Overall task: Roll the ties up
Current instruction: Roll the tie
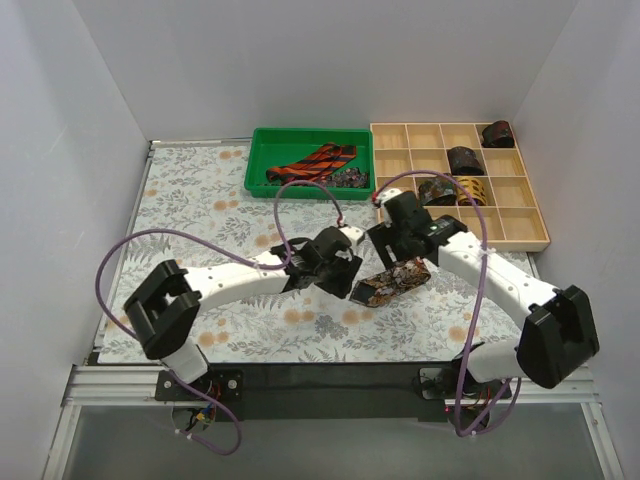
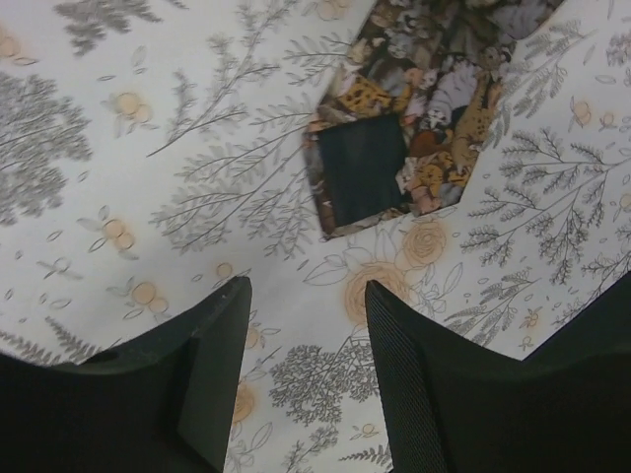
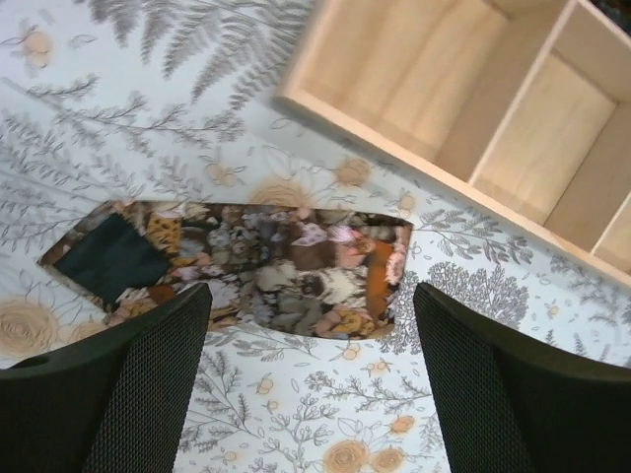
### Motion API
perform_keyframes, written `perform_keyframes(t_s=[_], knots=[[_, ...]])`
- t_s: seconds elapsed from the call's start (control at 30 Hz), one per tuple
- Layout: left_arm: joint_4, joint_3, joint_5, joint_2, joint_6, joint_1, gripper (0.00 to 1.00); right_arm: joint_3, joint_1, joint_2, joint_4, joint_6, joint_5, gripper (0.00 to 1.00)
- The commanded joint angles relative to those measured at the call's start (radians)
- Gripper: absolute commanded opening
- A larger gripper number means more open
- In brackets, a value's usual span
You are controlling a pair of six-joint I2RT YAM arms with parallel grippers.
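step: mottled-print tie point(image 3: 276, 271) flat, unrolled
left gripper point(image 2: 308, 291): released, tie at 1 o'clock
right gripper point(image 3: 311, 296): released over tie
next: probably pinch an end, coil

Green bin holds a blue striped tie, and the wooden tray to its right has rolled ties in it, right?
Not quite. The tie in the green bin is striped red and black, not blue; the top view shows it. The wooden tray to its right does have rolled ties in it.
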Motion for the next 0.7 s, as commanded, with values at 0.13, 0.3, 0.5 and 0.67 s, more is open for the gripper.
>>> perform_keyframes(t_s=[0.13,0.3,0.5,0.67], knots=[[-0.012,0.180,-0.055,0.225,0.038,-0.086,0.38,-0.177,-0.339,-0.164,0.189,0.112,-0.328,0.76],[-0.041,0.228,-0.087,0.318,0.056,-0.093,0.32,-0.283,-0.497,-0.232,0.327,0.186,-0.471,0.78],[-0.078,0.214,-0.192,0.354,0.085,-0.092,0.25,-0.411,-0.606,-0.262,0.470,0.267,-0.634,0.78],[-0.087,0.179,-0.290,0.343,0.145,-0.064,0.25,-0.456,-0.606,-0.253,0.508,0.284,-0.659,0.79]])
